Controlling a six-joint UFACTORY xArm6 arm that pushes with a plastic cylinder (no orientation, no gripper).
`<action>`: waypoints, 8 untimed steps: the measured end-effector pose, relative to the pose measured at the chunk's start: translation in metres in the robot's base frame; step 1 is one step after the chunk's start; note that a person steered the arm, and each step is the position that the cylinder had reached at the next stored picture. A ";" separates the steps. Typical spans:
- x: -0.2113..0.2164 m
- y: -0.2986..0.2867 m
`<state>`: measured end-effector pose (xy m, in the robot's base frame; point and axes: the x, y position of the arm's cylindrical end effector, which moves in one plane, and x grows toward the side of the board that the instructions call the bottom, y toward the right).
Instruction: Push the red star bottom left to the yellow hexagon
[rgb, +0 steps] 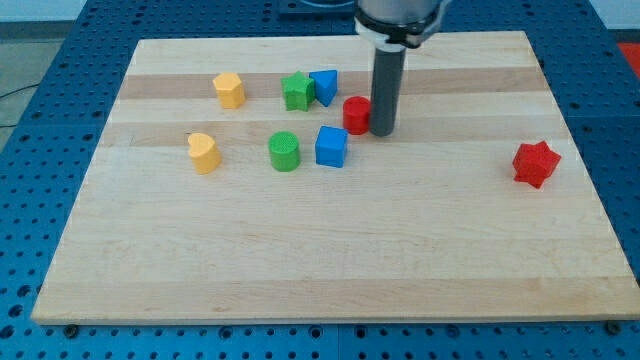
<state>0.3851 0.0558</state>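
Red star-shaped block sits alone at the wooden bench's right side, well apart from yellow hexagonal block at upper left. Rod tip touches red cylindrical block. No jaws fitted.

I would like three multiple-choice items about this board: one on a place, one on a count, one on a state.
1. Where is the red star?
A. view's right
B. view's left
C. view's top middle

2. How many blue blocks are there?
A. one
B. two
C. three

3. What is my tip doing?
A. touching the red star
B. standing beside the red cylinder
C. resting on a yellow block

Key: 1 A, it sits alone near the right edge; 2 B, two blue blocks show; 3 B, the rod stands just right of the cylinder.
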 end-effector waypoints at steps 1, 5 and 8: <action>0.000 -0.003; -0.036 0.022; 0.064 0.232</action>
<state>0.4490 0.2876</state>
